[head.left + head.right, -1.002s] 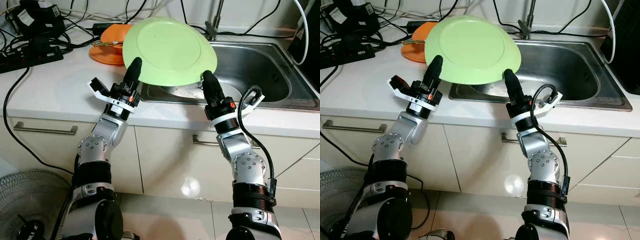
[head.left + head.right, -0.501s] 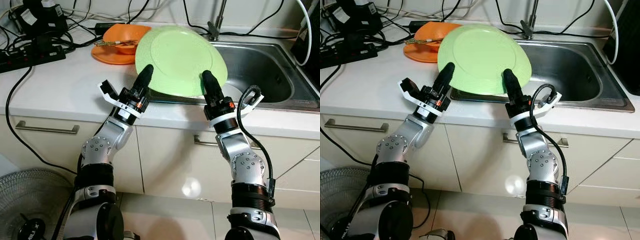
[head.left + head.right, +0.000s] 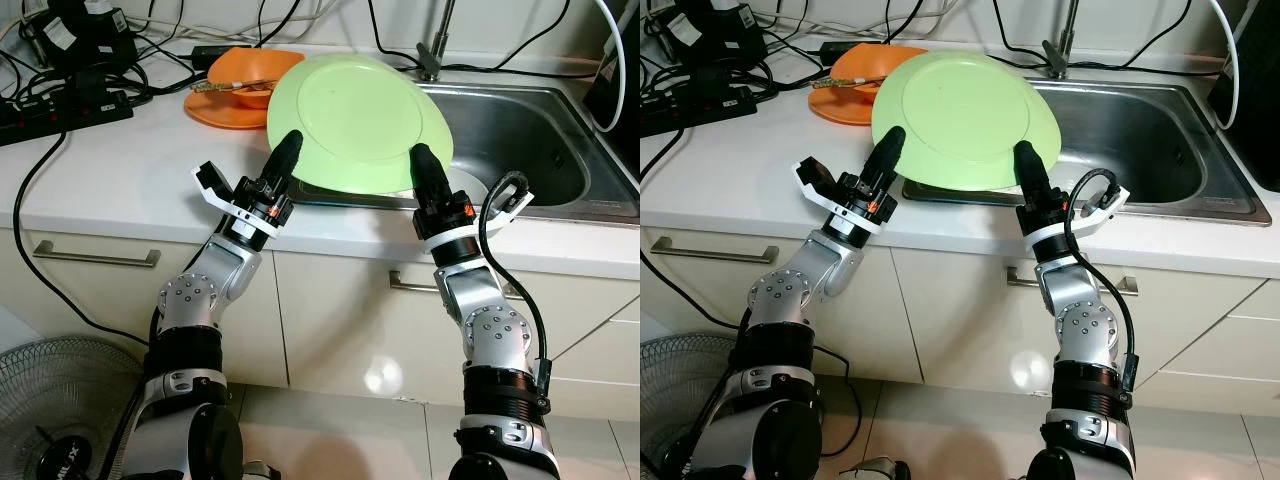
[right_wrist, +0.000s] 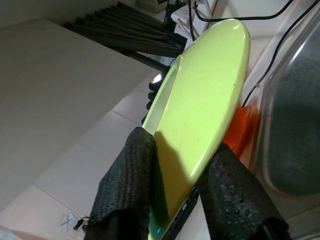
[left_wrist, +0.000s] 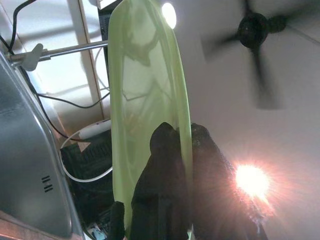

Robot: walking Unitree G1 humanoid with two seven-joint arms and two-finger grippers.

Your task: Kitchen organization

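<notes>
- Green plate (image 3: 358, 122) up in the air, tilted, underside toward the head camera, hanging over the front left corner of the sink (image 3: 530, 140) and the counter edge (image 3: 110, 190).
- Left gripper (image 3: 286, 152) pinched narrow on the plate's lower left rim; wrist view confirms it, one black finger (image 5: 165, 165) on each side of the thin green edge.
- Right gripper (image 3: 425, 168) clamped the same way on the lower right rim, pads (image 4: 131, 165) squeezing the edge from both faces.
- A two-handed carry, then, plate borne wholly by the grippers, touching neither counter nor basin.
- Below the plate, something pale and round in the sink (image 3: 462, 186), mostly hidden; hard to say what.
- Further back on the counter, an orange plate with an orange bowl (image 3: 240, 88) on it, sitting untouched beside a tangle of cables and a power strip (image 3: 70, 105).
- Progress, as a judgement: one dish lifted and in transit, not yet set anywhere.
- Left to do: find the plate a resting place, let go, then likely deal with the orange dishes and whatever sits in the basin.
</notes>
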